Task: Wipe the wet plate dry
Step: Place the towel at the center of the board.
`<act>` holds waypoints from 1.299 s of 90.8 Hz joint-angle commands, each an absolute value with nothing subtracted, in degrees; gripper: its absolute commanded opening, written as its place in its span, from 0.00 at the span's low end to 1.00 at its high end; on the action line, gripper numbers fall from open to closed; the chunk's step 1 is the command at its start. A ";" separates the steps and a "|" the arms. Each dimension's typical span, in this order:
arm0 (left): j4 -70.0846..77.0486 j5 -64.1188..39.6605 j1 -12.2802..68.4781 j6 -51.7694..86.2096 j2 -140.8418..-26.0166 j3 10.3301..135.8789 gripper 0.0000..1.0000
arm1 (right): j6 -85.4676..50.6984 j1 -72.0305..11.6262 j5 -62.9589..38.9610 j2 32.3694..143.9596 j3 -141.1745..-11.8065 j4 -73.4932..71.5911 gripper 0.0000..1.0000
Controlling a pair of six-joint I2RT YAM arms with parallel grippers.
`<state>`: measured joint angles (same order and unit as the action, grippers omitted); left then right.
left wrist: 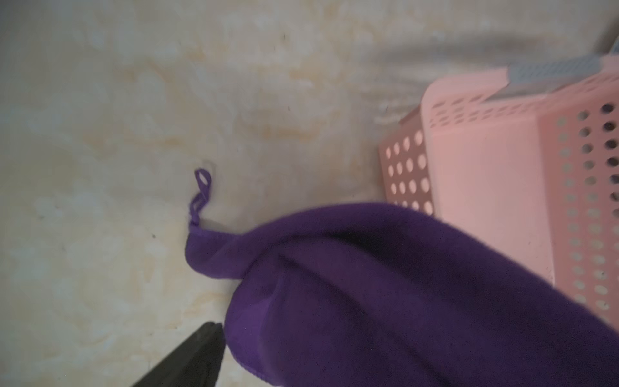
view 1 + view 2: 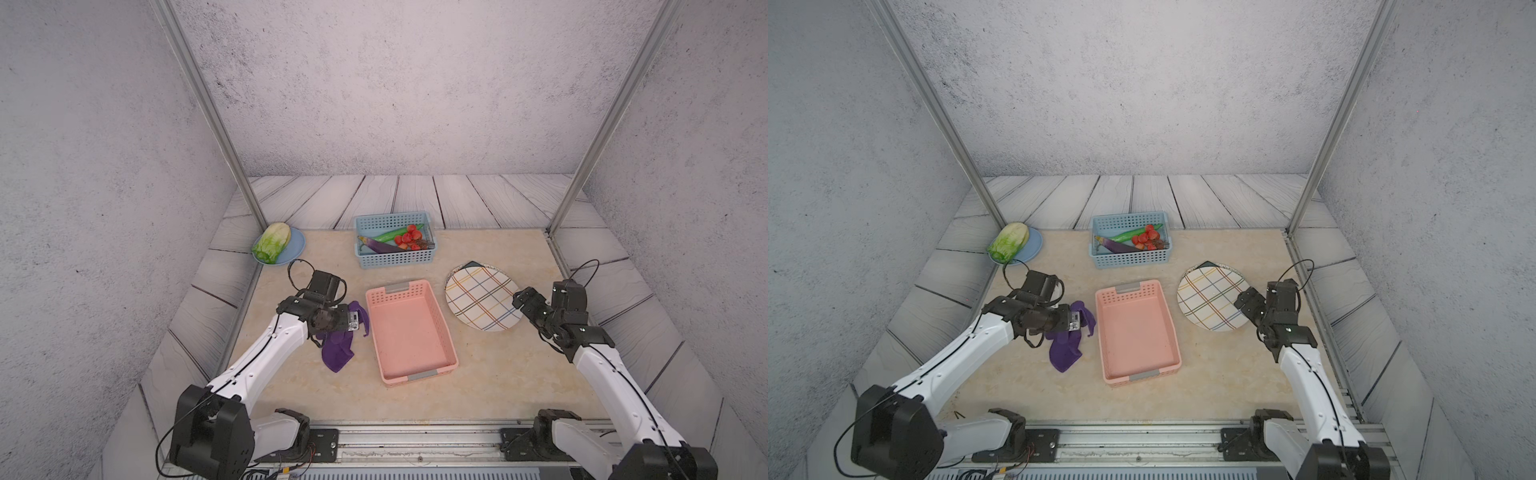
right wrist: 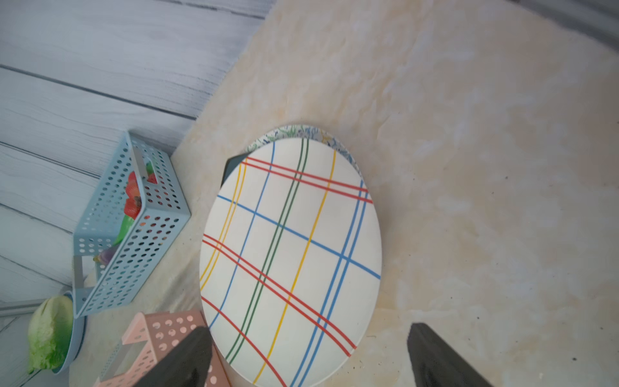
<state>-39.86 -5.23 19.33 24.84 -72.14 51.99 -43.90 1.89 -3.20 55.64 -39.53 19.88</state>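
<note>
**Wiping not begun, cloth gripped**

The plaid plate [image 2: 482, 297] lies on the tabletop [image 2: 498, 374] beside the pink basket [image 2: 409, 332]. The right fingers [image 3: 187, 355] stand open at its rim. The left fingers [image 1: 197, 351] hold the purple cloth [image 2: 338, 353]. Next, probably: lay the cloth on the table.

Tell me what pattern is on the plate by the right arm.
White plate with crossing red, blue, yellow and green lines, clearest in the right wrist view.
</note>
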 commanded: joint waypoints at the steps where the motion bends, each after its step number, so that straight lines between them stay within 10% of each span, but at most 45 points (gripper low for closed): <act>1: -43.33 -9.41 19.03 27.04 -67.07 51.93 0.99 | -41.01 1.84 1.70 54.19 -39.77 23.90 0.93; 27: -66.07 -5.32 18.48 27.40 -62.43 61.62 0.99 | -29.57 1.80 18.19 54.23 -37.21 22.55 0.92; 60: -80.52 -26.71 19.46 34.86 -68.55 46.42 0.99 | -36.53 1.81 7.64 56.35 -39.09 22.26 0.92; 102: -102.24 -10.74 30.35 29.47 -80.82 56.95 0.99 | -35.98 1.85 8.83 54.26 -38.12 19.29 0.92; 118: -100.12 -21.49 35.60 33.08 -81.40 59.69 0.99 | -34.60 1.83 -3.05 54.52 -38.95 14.60 0.91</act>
